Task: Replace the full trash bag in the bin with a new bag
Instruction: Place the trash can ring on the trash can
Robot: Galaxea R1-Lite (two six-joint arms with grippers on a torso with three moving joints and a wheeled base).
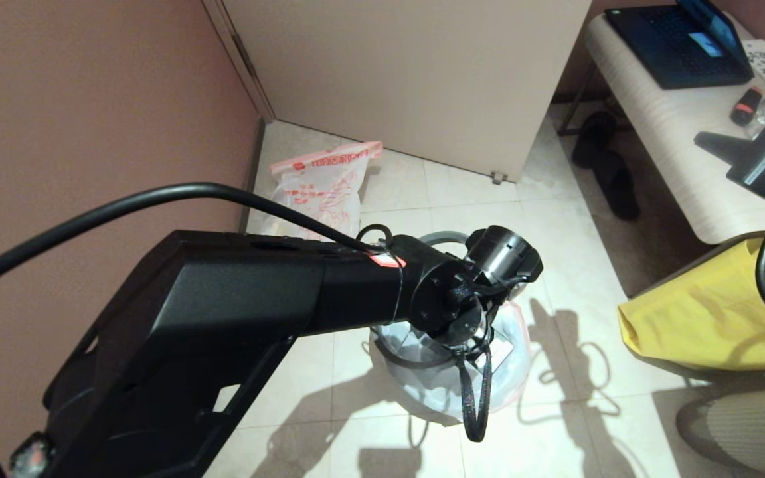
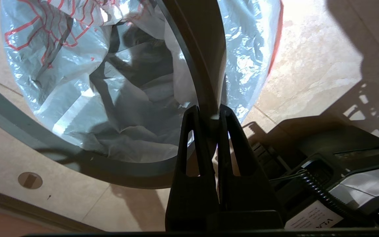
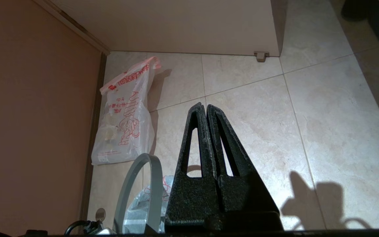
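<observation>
The full trash bag (image 1: pixel 323 186) (image 3: pixel 123 131), white with red print, stands on the floor against the left wall. The new bag (image 2: pixel 110 98) (image 1: pixel 512 372), crinkly and clear with a pink edge, lines the bin and hangs over its outside. The bin shows only as a dark inside (image 2: pixel 143 52) through the plastic. My left gripper (image 2: pixel 209 113) is shut on the grey ring (image 2: pixel 206 49) (image 3: pixel 137 184), which is tilted up above the bin's mouth. In the head view the left wrist (image 1: pixel 462 292) hides its fingers. My right gripper (image 3: pixel 206 107) hangs shut and empty above the tiles.
A yellow bag (image 1: pixel 708 312) lies on the floor at the right. Behind it stands a bench (image 1: pixel 661 126) with a laptop (image 1: pixel 675 40). Dark slippers (image 1: pixel 611 172) lie under the bench. A pale door panel (image 1: pixel 409 73) closes the back. A floor drain (image 2: pixel 30 180) lies beside the bin.
</observation>
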